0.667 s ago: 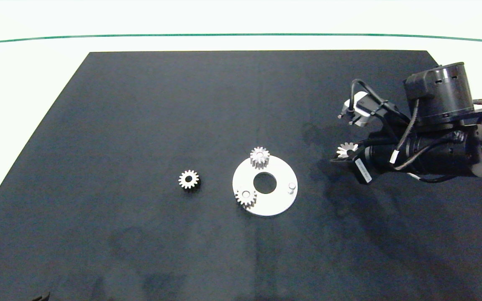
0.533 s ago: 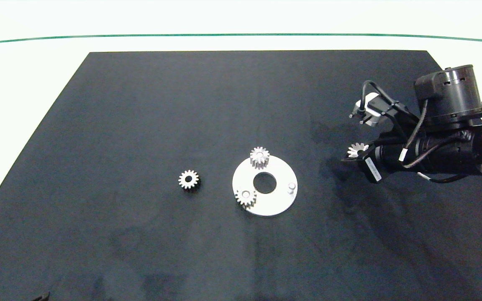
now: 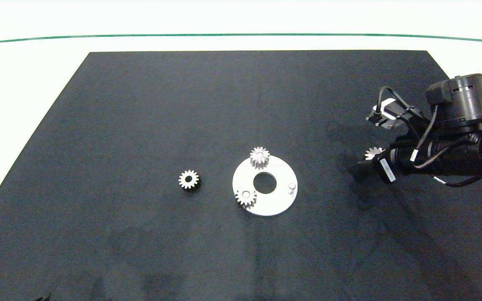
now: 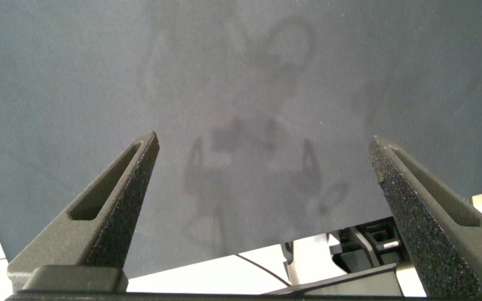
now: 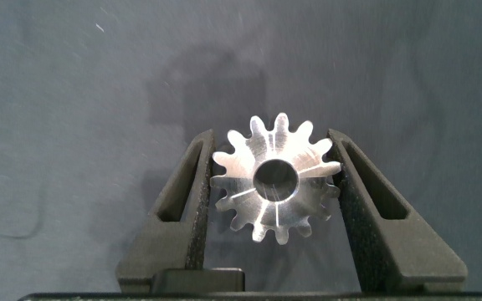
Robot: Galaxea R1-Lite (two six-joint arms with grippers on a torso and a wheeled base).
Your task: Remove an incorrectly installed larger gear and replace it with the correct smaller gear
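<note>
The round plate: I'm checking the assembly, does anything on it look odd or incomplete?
Yes. The round plate has one bare peg; two pegs carry gears. The right gripper holds the larger gear off to the side.

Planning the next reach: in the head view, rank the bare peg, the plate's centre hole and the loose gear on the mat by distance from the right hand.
1. Bare peg, on the plate's edge facing the right hand.
2. Centre hole, mid-plate.
3. Loose gear, on the mat beyond the plate's far side.

The right hand holds the larger gear.
</note>
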